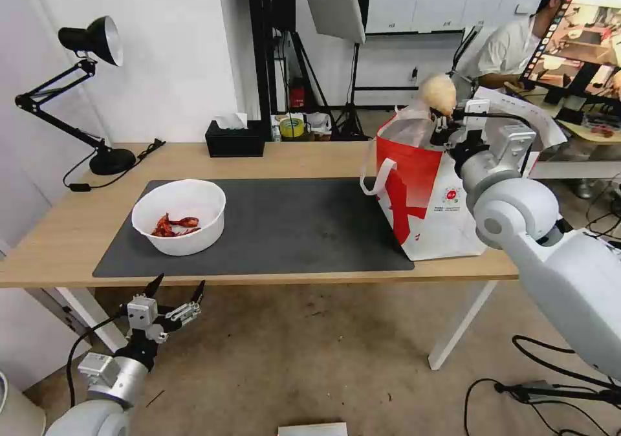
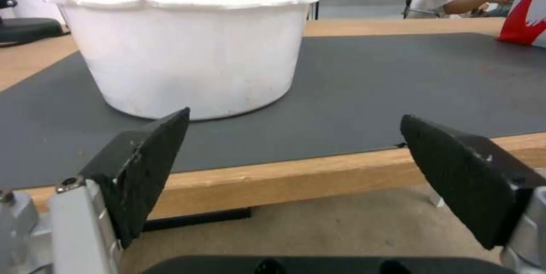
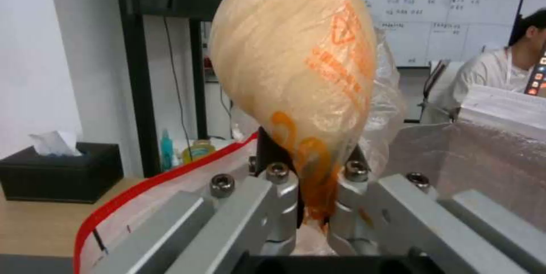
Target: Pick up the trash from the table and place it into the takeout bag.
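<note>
Near the table's [image 1: 272, 154] front edge on the left, the left gripper [image 1: 176, 290] hangs wide open before the untouched bowl [image 1: 180, 216], while farther right the right gripper [image 1: 445, 124] pinches the wrapped lump [image 1: 438, 93] above the bag [image 1: 427, 190], unreleased.

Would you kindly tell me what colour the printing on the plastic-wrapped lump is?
Orange, on the pale plastic-wrapped lump; clearest in the right wrist view.

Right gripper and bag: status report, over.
Right gripper shut on wrapped orange lump, above takeout bag. Left gripper open, in front of table edge. White bowl on mat.
</note>
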You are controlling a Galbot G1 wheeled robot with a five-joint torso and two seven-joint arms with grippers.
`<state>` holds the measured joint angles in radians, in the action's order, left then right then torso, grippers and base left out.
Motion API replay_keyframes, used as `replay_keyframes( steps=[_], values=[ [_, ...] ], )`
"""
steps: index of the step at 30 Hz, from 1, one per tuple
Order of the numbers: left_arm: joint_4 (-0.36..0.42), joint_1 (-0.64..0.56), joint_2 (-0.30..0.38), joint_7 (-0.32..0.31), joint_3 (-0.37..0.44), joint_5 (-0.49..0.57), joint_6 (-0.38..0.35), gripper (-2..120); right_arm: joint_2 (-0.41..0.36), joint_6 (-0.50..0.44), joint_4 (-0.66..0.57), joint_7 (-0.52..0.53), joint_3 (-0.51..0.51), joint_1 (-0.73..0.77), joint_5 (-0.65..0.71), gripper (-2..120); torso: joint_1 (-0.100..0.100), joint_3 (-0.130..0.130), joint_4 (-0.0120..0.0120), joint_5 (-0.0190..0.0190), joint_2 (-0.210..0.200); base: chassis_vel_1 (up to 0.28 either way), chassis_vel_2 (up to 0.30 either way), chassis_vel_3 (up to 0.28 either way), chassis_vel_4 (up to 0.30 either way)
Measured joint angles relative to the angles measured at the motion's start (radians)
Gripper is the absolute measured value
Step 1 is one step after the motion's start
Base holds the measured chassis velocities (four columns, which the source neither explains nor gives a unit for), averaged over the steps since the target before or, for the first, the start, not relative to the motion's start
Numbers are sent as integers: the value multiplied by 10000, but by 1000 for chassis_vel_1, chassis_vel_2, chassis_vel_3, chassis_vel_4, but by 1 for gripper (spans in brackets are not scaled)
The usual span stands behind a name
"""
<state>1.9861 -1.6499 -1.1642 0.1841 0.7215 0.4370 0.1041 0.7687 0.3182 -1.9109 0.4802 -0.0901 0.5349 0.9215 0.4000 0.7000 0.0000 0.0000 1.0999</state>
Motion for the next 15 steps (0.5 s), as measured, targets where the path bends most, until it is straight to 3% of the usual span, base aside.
replay_keyframes(
  steps=[3, 6, 15],
  values=[
    [25, -15, 42, 0, 15, 24, 0, 100, -36, -10, 0, 107, -10, 9, 18, 5, 0, 0, 1, -1, 0, 0, 0, 0, 0],
    [35, -15, 87, -4, 19, 45, 0, 100, -71, 22, -1, 199, -193, 66, 102, 19, 0, 0, 0, 0, -1, 0, 0, 0, 0],
    [16, 8, 73, -48, 27, 49, 0, 100, -162, 132, -80, 316, -237, 117, 205, 48, 0, 0, 0, 0, 0, 0, 0, 0, 0]
  ],
)
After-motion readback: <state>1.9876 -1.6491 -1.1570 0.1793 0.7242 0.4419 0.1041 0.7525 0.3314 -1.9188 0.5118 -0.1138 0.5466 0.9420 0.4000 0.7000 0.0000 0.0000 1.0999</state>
